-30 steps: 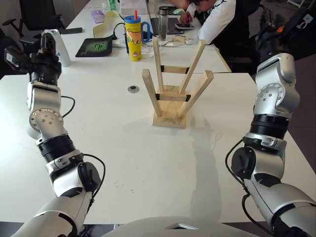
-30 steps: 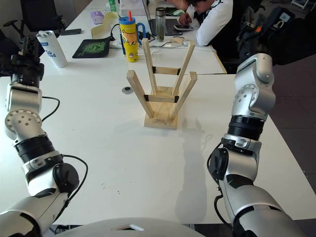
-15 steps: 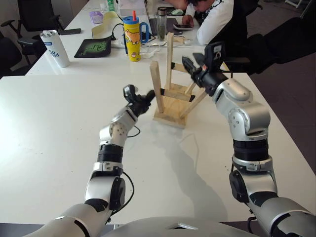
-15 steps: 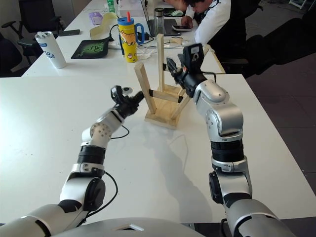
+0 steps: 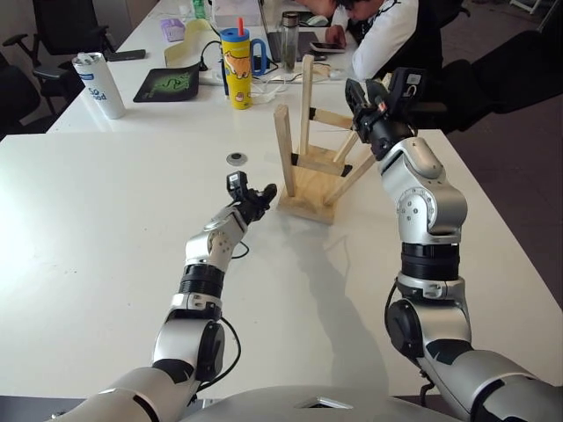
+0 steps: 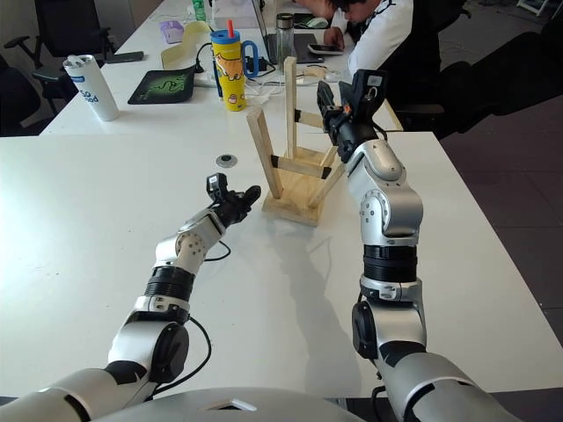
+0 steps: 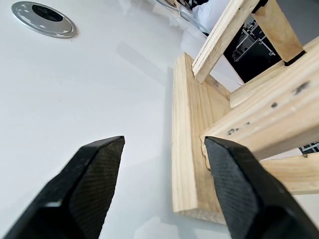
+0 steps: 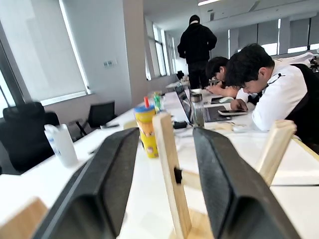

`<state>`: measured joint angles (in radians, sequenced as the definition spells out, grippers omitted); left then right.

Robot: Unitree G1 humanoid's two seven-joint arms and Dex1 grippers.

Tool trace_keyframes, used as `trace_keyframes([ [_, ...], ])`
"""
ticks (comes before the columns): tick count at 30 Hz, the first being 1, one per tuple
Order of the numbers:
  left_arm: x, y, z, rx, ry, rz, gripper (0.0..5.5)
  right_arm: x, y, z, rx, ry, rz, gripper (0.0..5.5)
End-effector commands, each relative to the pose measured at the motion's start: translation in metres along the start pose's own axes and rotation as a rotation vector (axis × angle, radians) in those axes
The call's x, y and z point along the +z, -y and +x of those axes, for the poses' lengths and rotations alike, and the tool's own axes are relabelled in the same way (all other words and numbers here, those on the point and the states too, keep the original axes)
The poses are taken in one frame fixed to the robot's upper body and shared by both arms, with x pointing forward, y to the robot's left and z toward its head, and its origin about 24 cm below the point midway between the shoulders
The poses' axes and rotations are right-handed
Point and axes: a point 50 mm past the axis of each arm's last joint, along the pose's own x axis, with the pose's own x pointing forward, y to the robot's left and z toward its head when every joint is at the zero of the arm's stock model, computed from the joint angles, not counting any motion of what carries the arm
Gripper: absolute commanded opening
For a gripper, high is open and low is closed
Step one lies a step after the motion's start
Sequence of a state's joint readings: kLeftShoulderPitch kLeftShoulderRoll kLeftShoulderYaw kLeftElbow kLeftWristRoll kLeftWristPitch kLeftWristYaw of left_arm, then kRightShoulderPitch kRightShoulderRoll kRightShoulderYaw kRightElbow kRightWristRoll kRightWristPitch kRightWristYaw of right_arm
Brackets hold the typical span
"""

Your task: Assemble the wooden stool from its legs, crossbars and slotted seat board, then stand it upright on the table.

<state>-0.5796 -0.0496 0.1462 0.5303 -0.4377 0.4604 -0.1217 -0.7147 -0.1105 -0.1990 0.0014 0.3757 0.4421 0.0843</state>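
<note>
The pale wooden stool (image 5: 310, 167) stands upside down on the white table (image 5: 106, 229), legs pointing up. My left gripper (image 5: 256, 195) lies low just beside its seat board (image 7: 192, 149), jaws wide. My right gripper (image 5: 364, 104) is nearer the legs, partly open at the far crossbar.

Left end effector (image 5: 261, 194), right (image 5: 362, 97), open
</note>
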Motion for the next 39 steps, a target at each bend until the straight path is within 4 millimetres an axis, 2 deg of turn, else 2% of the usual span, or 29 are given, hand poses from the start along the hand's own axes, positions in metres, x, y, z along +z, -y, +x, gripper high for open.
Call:
trace_keyframes([
  [1, -0.01, -0.01, -0.004, 0.044, -0.012, -0.014, 3.01, 0.062, -0.009, 0.011, 0.017, 0.278, 0.038, 2.0],
  [3, -0.012, -0.013, -0.006, 0.057, -0.014, -0.022, 3.01, 0.079, -0.006, 0.017, 0.009, 0.328, 0.044, 2.0],
  [5, -0.012, -0.014, -0.007, 0.064, -0.01, -0.031, 3.01, 0.083, 0.008, 0.024, -0.04, 0.325, 0.0, 2.0],
  [7, -0.009, -0.015, -0.008, 0.068, 0.006, -0.033, 3.01, 0.061, 0.034, 0.036, -0.128, 0.158, -0.228, 2.0],
  [8, -0.007, -0.015, -0.009, 0.069, 0.015, -0.026, 3.01, 0.046, 0.055, 0.038, -0.205, 0.059, -0.348, 2.0],
  [10, -0.001, -0.014, -0.01, 0.067, 0.035, -0.006, 3.01, 0.025, 0.09, 0.036, -0.311, -0.099, -0.523, 2.0],
  [12, 0.007, -0.016, -0.011, 0.07, 0.057, 0.018, 3.01, 0.003, 0.108, 0.03, -0.282, -0.241, -0.628, 2.0],
  [14, 0.015, -0.018, -0.013, 0.081, 0.083, 0.051, 3.01, -0.034, 0.1, 0.024, -0.016, -0.426, -0.751, 2.0],
  [15, 0.018, -0.02, -0.015, 0.09, 0.096, 0.062, 3.01, -0.046, 0.091, 0.02, 0.138, -0.459, -0.813, 2.0],
  [16, 0.021, -0.022, -0.016, 0.096, 0.105, 0.069, 3.01, -0.055, 0.086, 0.017, 0.24, -0.495, -0.795, 2.0],
  [19, 0.028, -0.028, -0.02, 0.124, 0.137, 0.098, 3.01, -0.069, 0.064, 0.006, 0.559, -0.504, -0.762, 2.0],
  [22, 0.036, -0.035, -0.025, 0.149, 0.169, 0.13, 3.01, -0.074, 0.029, -0.013, 0.942, -0.495, -0.585, 2.0],
  [25, 0.043, -0.048, -0.031, 0.196, 0.197, 0.141, 3.01, -0.067, -0.006, -0.029, 1.177, -0.479, -0.52, 2.0],
  [29, 0.051, -0.064, -0.039, 0.249, 0.223, 0.135, 3.01, -0.046, -0.046, -0.032, 1.231, -0.355, -0.392, 2.0],
  [31, 0.053, -0.069, -0.04, 0.267, 0.227, 0.137, 3.01, -0.03, -0.053, -0.011, 1.023, -0.232, -0.42, 2.0],
  [33, 0.053, -0.071, -0.04, 0.273, 0.227, 0.138, 3.01, -0.019, -0.054, 0.001, 0.882, -0.167, -0.432, 2.0],
  [36, 0.045, -0.072, -0.041, 0.283, 0.211, 0.143, 3.01, 0.059, -0.063, 0.022, 0.678, 0.127, -0.241, 2.0],
  [39, 0.038, -0.072, -0.042, 0.287, 0.198, 0.144, 3.01, 0.126, -0.065, 0.024, 0.56, 0.364, -0.057, 2.0],
])
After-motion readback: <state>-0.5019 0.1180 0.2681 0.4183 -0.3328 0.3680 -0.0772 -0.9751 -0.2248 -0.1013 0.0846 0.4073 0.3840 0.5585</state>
